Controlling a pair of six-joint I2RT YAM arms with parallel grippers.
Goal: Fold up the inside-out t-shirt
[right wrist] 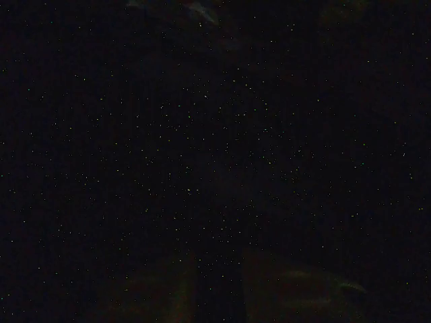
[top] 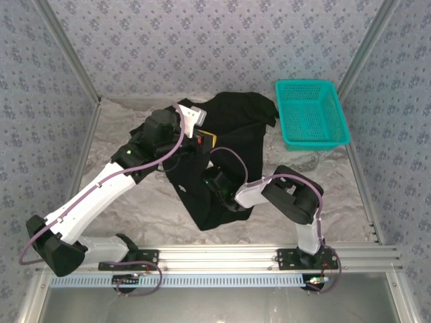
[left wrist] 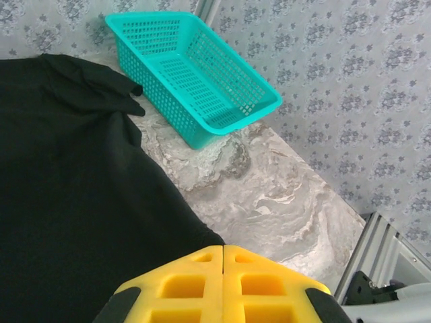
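Marbled grey tabletop (top: pixel 155 202), floral walls (top: pixel 202 40), black t-shirt (top: pixel 236 124)

The left arm (top: pixel 101 192) starts at the near edge. Its white part goes up and to the right, out over the table. Then it bends at a black wrist. The left gripper (top: pixel 207 140) sits at the far end and points to the right. In the left wrist view, its two yellow fingers (left wrist: pixel 188 282) are pressed flat together with no gap. The right arm (top: pixel 296 202) stands up from its base, bends at a black elbow and reaches left and down. The right gripper (top: pixel 217 185) is low, near the table. Its fingers are too dark to see, so I cannot tell how they stand.
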